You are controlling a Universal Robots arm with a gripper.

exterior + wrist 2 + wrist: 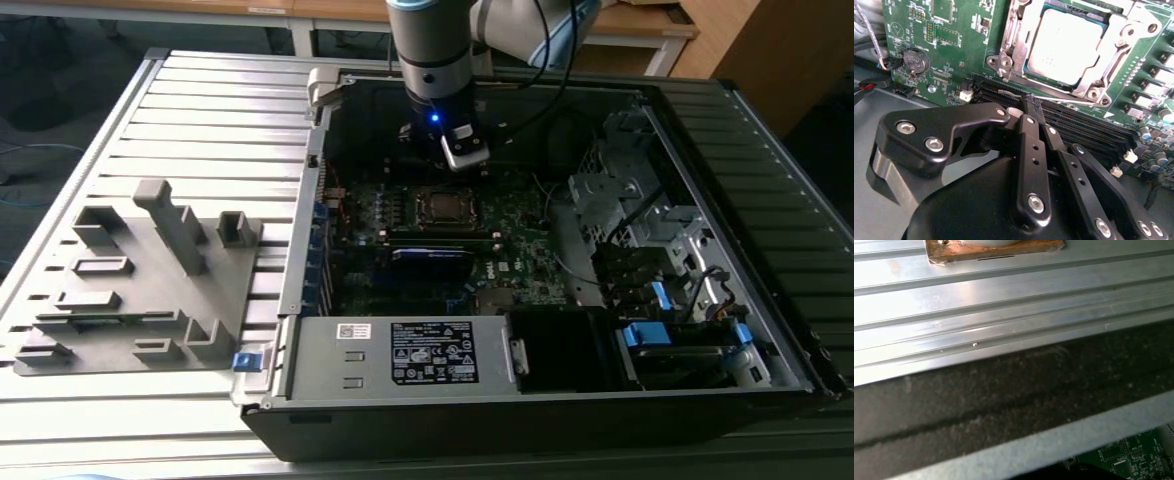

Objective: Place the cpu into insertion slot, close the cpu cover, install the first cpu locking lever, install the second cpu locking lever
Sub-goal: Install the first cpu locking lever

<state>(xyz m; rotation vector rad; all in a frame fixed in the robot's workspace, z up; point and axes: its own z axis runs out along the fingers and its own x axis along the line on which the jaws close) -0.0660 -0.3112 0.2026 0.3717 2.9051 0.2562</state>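
Note:
The cpu (1066, 42), a silver-grey square, lies in the socket on the green board, and also appears in the exterior view (439, 205). The shiny cpu cover (1093, 82) lies down around it as a frame. A thin lever rod (1064, 98) runs along the socket edge beside the memory slots. Another lever arm (1005, 47) lies along the adjoining side. My gripper (1032, 100) is shut with nothing between its black fingers (1029, 145). Its tip is just beside the thin rod. In the exterior view the gripper (465, 155) hangs inside the open case, just behind the socket.
Black memory slots (1094, 125) run under the gripper. A coin battery (913, 61) sits on the board. A power supply box (427, 355) fills the case front. A grey fixture tray (134, 290) lies on the ribbed metal table (1004, 305). Cables (574, 130) hang near the drive bays.

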